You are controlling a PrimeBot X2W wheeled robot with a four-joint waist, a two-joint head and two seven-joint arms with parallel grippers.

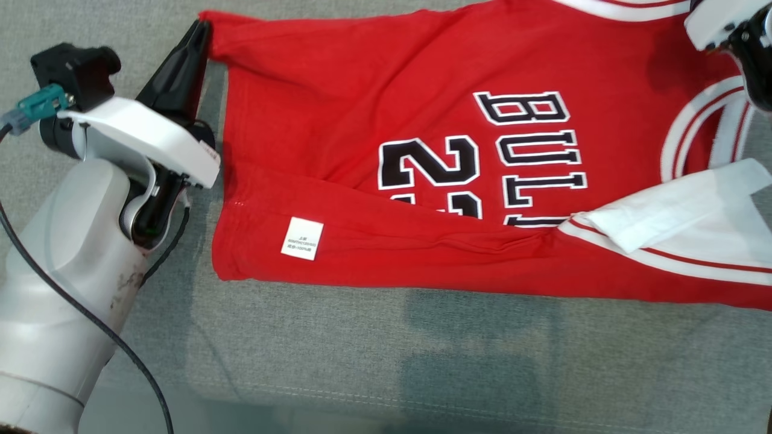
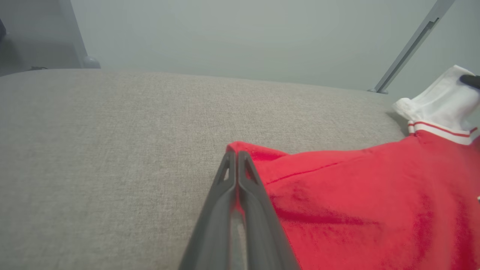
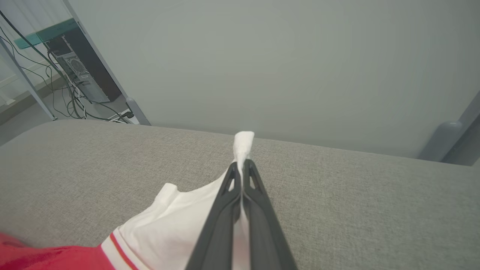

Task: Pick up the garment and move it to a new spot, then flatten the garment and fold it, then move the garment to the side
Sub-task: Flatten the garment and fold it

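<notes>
**Red Bulls jersey** [image 1: 338, 102] spread on the grey fabric worktop [image 1: 422, 337], its near edge folded over. Left gripper [image 2: 237, 154] is clamped shut on the far-left hem corner. Right gripper [image 3: 243, 164] is shut on the tip of the white sleeve [image 3: 176, 225]. Risk: this thin sleeve pinch may slip under tension, skewing the fold.

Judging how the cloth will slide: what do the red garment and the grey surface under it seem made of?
Red garment: soft matte knit, probably cotton, judging by its gentle creases and stitched hem. Grey surface: coarse woven upholstery cloth, matte; the weave grain and a stitched seam show.
</notes>
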